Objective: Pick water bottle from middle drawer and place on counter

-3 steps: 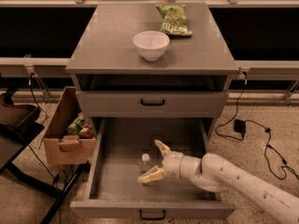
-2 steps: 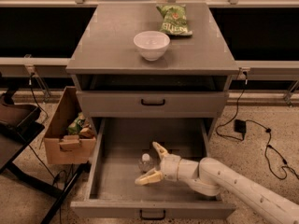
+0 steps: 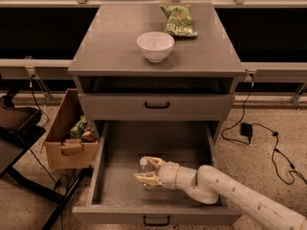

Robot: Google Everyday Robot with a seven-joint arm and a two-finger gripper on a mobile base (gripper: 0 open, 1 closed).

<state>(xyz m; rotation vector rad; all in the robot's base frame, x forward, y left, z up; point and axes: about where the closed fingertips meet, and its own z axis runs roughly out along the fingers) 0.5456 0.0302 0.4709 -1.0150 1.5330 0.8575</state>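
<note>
We see the middle drawer [image 3: 125, 145] pulled out below the table [image 3: 108, 47]. The water bottle [image 3: 142, 165] stands on the drawer floor, about midway across and nearer the drawer's front. The gripper [image 3: 141, 170] reaches in from the right, down inside the drawer. Its jaws are spread, one on either side of the bottle; we cannot tell whether they touch it. A white bowl [image 3: 155, 45] sits mid-table toward the front edge. A green snack bag [image 3: 178, 20] lies at the back edge, right of centre.
</note>
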